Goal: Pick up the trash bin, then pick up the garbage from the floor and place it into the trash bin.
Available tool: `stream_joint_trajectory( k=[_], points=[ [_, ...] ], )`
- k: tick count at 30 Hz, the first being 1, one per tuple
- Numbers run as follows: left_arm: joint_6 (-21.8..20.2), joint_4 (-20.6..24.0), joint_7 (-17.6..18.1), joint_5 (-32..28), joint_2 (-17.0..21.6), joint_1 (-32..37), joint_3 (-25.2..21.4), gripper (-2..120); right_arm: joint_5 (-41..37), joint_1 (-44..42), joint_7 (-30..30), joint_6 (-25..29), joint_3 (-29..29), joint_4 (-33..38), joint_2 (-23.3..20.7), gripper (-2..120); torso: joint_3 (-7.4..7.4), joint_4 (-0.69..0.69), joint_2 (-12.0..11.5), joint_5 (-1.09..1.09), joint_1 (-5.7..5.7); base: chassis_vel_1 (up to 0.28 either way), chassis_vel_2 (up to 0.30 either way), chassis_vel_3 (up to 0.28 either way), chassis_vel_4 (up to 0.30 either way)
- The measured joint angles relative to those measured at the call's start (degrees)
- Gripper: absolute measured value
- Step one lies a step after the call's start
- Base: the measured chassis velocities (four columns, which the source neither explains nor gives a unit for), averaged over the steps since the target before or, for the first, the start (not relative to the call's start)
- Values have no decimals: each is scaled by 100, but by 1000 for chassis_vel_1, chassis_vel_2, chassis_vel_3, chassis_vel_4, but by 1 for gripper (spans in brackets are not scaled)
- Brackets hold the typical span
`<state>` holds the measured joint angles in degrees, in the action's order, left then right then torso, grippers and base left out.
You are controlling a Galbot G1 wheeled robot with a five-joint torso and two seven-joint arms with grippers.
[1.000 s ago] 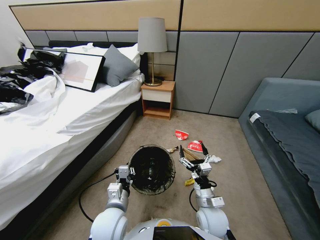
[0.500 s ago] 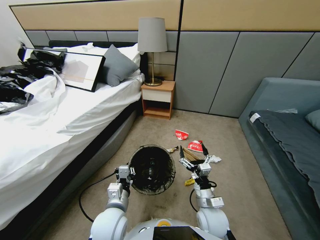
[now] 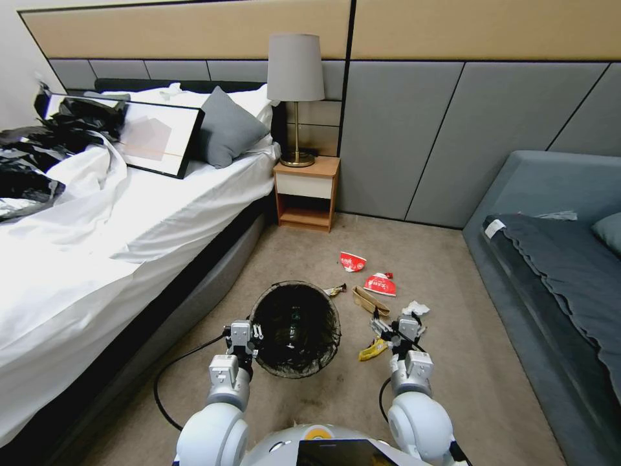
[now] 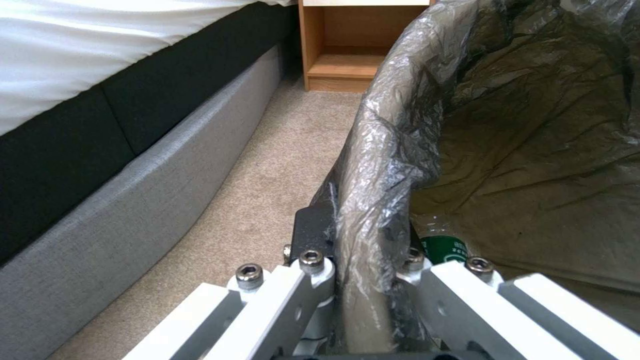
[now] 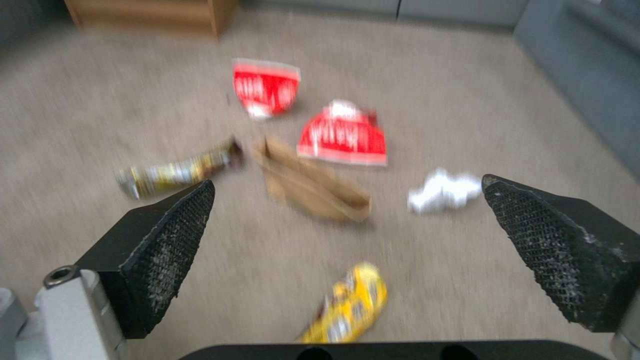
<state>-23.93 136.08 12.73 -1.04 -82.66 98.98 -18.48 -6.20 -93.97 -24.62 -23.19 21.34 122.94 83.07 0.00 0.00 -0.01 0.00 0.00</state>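
Observation:
The trash bin [image 3: 294, 327], dark inside with a see-through liner bag, hangs just above the carpet, and my left gripper [image 3: 240, 336] is shut on its near-left rim [image 4: 373, 200]. A small bottle [image 4: 443, 247] with a green label lies inside it. My right gripper [image 3: 396, 322] is open and holds nothing, low over the floor to the right of the bin. Garbage lies ahead of its fingers [image 5: 173, 240]: two red-and-white wrappers [image 5: 267, 87] [image 5: 343, 135], a tan paper bag [image 5: 310, 182], a white tissue scrap [image 5: 443, 190], a dark wrapper [image 5: 177, 170] and, nearest, a yellow wrapper [image 5: 350, 305].
A bed [image 3: 129, 220] runs along the left, its grey base [image 4: 133, 200] close beside the bin. A wooden nightstand [image 3: 307, 194] with a lamp stands at the far wall. A grey sofa [image 3: 556, 272] borders the right. Open carpet lies between them.
My right gripper has drawn back toward me, from over the tan paper bag to a spot nearer the yellow wrapper. The bin and left arm have not moved.

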Motion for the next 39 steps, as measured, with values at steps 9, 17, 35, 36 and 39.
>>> stream_joint_trajectory(
  k=[9,17,35,36,39],
  points=[
    [14,-4,-7,30,13,4,61,2,-992,259,-273,-469,6,-726,-184,100,0,0,0,0,0,0,0,0,0],
    [17,-5,-10,51,31,15,88,2,-1504,572,-281,-507,38,-1404,-185,100,0,0,0,-1,0,0,0,0,0],
    [24,-5,11,61,27,58,40,2,-1825,1521,117,-386,158,-2746,-63,100,0,0,0,0,0,0,0,0,0],
    [24,-5,11,61,27,58,40,2,-1825,1521,117,-386,158,-2746,-63,100,0,0,0,0,0,0,0,0,0],
    [30,-4,14,61,27,76,28,2,-1798,1697,271,-314,231,-3108,-39,100,0,0,0,0,0,0,0,0,0]
  ],
)
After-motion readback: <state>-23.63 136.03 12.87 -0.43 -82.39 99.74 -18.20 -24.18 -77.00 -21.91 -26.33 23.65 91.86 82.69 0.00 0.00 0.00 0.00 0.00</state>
